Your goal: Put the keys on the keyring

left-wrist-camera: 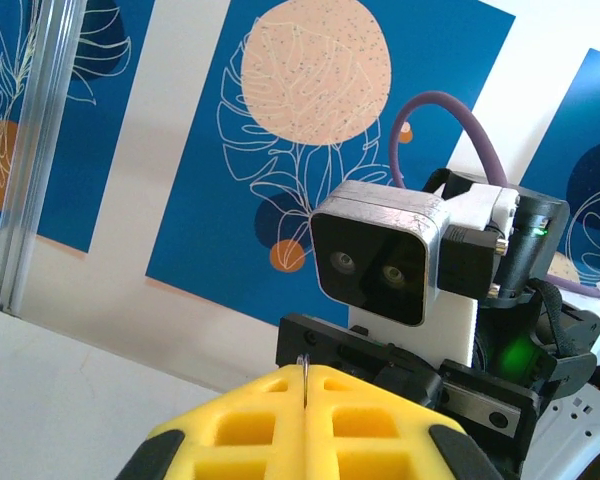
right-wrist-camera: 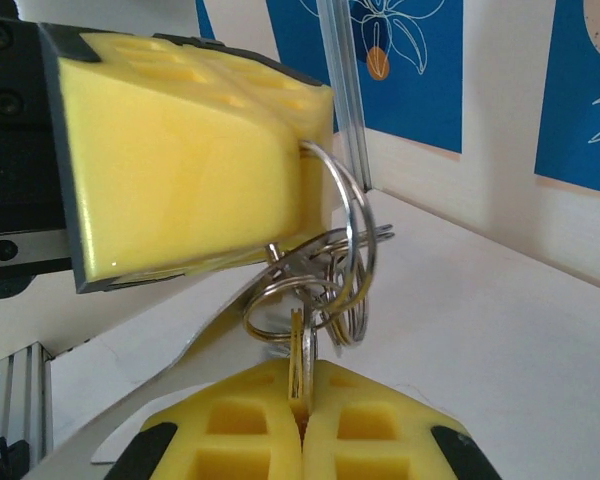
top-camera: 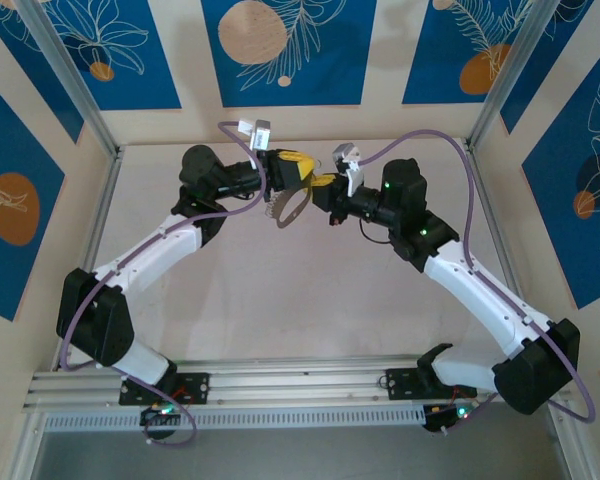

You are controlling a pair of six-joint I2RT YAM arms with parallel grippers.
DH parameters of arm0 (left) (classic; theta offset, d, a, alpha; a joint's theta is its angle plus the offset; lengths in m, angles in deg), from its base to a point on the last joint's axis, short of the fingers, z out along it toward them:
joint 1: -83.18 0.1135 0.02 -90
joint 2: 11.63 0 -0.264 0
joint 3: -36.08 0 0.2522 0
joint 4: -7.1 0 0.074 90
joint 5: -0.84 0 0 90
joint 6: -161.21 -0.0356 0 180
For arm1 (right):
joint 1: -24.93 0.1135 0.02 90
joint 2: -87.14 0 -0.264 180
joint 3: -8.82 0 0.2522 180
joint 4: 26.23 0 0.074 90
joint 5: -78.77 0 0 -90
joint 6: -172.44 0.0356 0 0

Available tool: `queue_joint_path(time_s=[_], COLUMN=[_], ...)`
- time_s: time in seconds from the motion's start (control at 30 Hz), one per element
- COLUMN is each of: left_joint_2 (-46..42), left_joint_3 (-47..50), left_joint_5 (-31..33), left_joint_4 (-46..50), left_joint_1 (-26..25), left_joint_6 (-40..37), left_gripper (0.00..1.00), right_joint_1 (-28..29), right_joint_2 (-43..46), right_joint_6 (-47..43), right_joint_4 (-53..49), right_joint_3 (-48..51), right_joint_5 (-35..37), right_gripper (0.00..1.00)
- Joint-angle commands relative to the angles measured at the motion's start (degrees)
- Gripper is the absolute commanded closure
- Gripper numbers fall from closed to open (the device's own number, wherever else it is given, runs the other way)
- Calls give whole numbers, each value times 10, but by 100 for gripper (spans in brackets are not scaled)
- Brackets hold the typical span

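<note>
Keyring [right-wrist-camera: 352, 250] | left tool [left-wrist-camera: 305, 400] clamps it | right tool [right-wrist-camera: 300, 415] pinches key [right-wrist-camera: 298, 350], head hidden

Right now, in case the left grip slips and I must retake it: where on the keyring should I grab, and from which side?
On the keyring, probably the wide outer loop's free arc, hanging clear of the left gripper. Come from the open side away from it, pads flat on the loop's faces; below, the right gripper pinches what looks like the key.
</note>
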Motion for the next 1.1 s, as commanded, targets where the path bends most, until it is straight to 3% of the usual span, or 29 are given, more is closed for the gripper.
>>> queue_joint_path(time_s=[0.0, 0.2, 0.6, 0.7, 0.83, 1.07], left_joint_2=[-14, -17, -22, -20, -20, -24], left_joint_3=[-6, -4, 16, 22, 36, 44], left_joint_5=[12, 22, 50, 54, 74, 88], left_joint_4=[-37, -37, -53, -60, -71, -62], left_joint_1=[-10, -11, -12, -12, -12, -13], left_joint_6=[2, -1, 3, 8, 18, 31], left_gripper=[100, 100, 100, 100, 100, 100], right_joint_1=[-4, -41, -129, -135, -146, -156], right_joint_2=[-2, 39, 114, 113, 104, 54], right_joint_6=[-4, 21, 124, 147, 203, 331], right_joint_4=[-26, -23, 36, 39, 66, 118], right_joint_3=[-10, 12, 76, 77, 82, 63], right_joint_5=[-15, -30, -64, -48, -37, -67], right_gripper=[100, 66, 63, 63, 55, 47])
